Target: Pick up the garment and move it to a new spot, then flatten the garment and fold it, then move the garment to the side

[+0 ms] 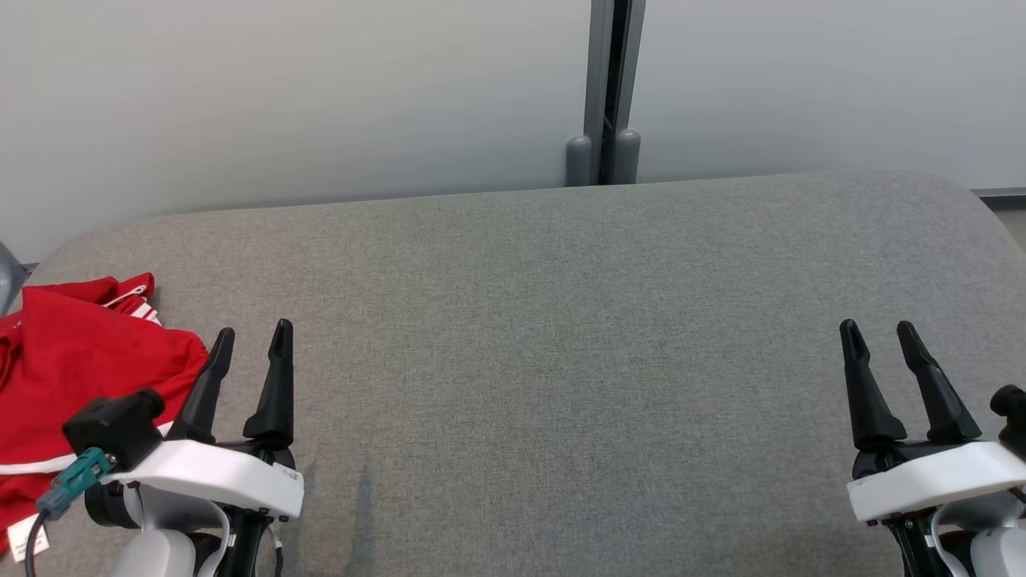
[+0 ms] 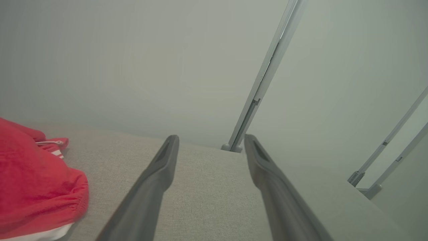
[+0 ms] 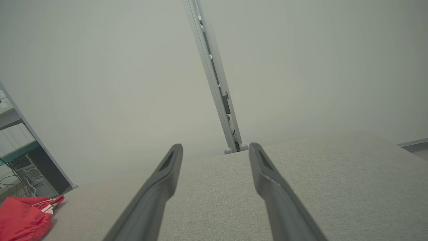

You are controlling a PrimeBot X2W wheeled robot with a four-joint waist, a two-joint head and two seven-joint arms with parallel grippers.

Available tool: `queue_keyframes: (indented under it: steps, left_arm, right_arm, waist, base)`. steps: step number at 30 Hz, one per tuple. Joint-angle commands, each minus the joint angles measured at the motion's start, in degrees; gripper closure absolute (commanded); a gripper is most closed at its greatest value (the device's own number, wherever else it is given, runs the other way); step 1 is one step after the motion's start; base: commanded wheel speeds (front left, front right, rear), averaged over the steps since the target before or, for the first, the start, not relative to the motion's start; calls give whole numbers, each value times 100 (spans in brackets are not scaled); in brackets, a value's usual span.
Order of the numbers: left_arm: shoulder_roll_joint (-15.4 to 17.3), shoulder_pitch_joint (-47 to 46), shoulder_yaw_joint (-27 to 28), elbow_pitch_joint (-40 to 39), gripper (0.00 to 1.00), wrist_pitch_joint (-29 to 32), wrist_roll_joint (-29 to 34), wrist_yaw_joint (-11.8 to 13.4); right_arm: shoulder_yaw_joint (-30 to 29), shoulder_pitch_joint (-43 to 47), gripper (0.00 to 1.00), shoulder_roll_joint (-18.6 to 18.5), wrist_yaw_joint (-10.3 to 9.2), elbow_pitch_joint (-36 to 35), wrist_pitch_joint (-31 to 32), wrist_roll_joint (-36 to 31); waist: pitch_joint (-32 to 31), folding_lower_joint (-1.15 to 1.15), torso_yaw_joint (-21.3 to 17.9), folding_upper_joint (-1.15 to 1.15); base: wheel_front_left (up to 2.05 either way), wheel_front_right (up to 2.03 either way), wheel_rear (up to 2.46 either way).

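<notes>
Left gripper (image 1: 255, 330) at 7 o'clock in the head view, nearest the lens. Fingers spread wide, nothing between them. Right gripper (image 1: 877, 326) at 5 o'clock, same: spread wide, empty. Both hover over the pad (image 1: 561, 320), tips pointing to 12.

Garment (image 1: 80, 361): red, white stripe trim, bunched in a heap at 9 o'clock, on the pad's left end. It runs off the frame edge, so its kind is unclear; possibly shorts or a track top, going by a gathered elastic edge and a thin white cord in the left wrist view. It lies just beside the left gripper, at its 9 to 10 o'clock, not touching. From the right gripper it is well apart, low at 8 o'clock in that wrist view.

Handling, as judged: light, limp woven cloth. It will drape and sag from any single pinch, and may slide easily on the grey weave. No risk of breakage.

Hold: the gathered elastic edge nearest the left fingers looks the best bite, thicker and less likely to slip than a single layer. Avoid the cord, since it would likely pull through. First step not yet begun.
</notes>
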Motion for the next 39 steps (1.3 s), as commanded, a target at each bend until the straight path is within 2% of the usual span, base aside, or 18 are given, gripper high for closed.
queue_keyframes:
  steps: [1, 24, 39]
  left_arm:
    - [56, -60, -14, -51, 0, -25, 132, 25]
    - [181, 15, -361, 124, 0, 25, 1203, 286]
    - [182, -12, -436, 172, 0, 66, 1502, 389]
  right_arm:
    - [-12, -115, 0, -35, 1, -31, -47, -155]
    - [-146, -129, 0, 92, 1, 413, -102, -1532]
    - [-265, -126, 0, 214, 1, 509, -23, -1804]
  waist:
    - [0, 0, 3, 0]
    - [12, 0, 77, 0]
    - [0, 0, 109, 0]
  base:
    - [0, 0, 0]
    - [0, 0, 0]
    - [0, 0, 0]
